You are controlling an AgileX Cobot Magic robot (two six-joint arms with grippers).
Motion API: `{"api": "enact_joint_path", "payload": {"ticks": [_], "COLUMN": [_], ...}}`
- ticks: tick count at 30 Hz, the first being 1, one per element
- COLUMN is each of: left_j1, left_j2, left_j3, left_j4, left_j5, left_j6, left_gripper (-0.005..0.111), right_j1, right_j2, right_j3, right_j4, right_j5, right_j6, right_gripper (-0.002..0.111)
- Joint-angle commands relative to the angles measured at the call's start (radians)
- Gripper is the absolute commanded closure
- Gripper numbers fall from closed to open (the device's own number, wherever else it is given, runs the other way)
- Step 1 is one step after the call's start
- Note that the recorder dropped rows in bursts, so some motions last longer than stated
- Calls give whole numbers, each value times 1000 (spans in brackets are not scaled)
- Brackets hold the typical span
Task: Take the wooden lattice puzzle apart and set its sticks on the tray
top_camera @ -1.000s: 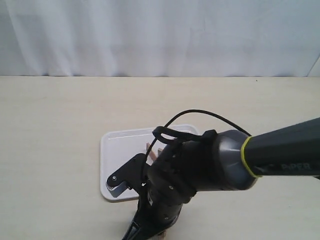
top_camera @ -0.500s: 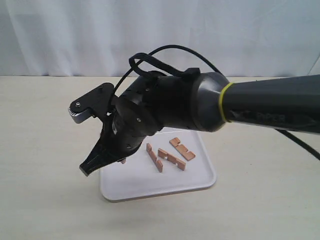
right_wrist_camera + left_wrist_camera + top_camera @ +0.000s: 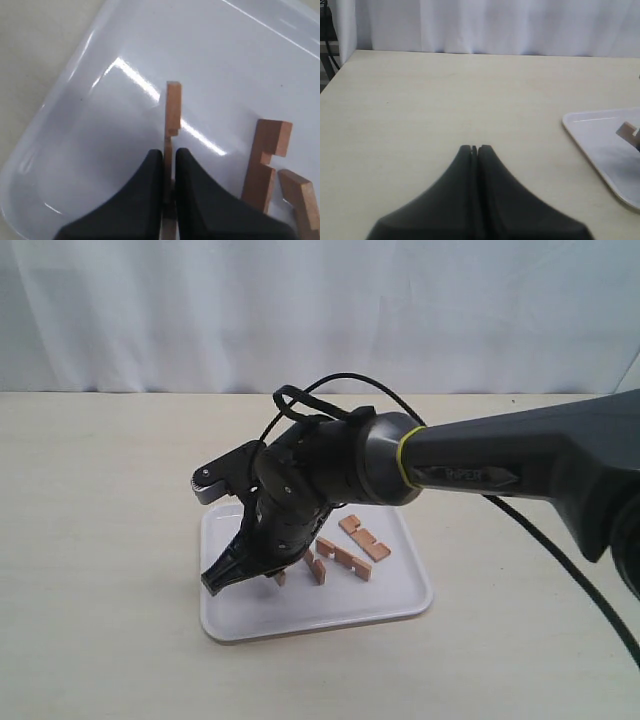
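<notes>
No assembled lattice shows; the sticks are apart. The white tray holds three loose notched sticks. My right gripper reaches across over the tray's left part, shut on a fourth stick. In the right wrist view that held stick juts out past the right gripper, just above the tray floor; two lying sticks are beside it. My left gripper is shut on nothing over bare table, the tray off to its side.
The tray lies on a pale wooden table with a white curtain behind it. The right arm's black cable trails over the table on the right. The left arm does not show in the exterior view.
The right arm rose from the tray's front edge to above its far left corner, then came down over the tray's left part, the stick still gripped.
</notes>
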Motion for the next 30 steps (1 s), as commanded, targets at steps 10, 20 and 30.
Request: {"api": "enact_joint_path", "payload": {"ticks": [10, 20, 30], "left_j1": [1, 1, 1], "left_j2": [-1, -1, -1], "left_j3": [2, 2, 2], "left_j4": [6, 6, 6], "left_j5": [-7, -7, -7], "left_j6": [1, 1, 1], "left_gripper": [107, 107, 107], "right_j1": [-4, -4, -72], "right_j2": [-53, -228, -227], "right_j3": [-8, -8, 68], "right_j4": [4, 0, 96], "right_j5": [-13, 101, 329], "right_j6": [2, -25, -161], "right_gripper": [59, 60, 104]}}
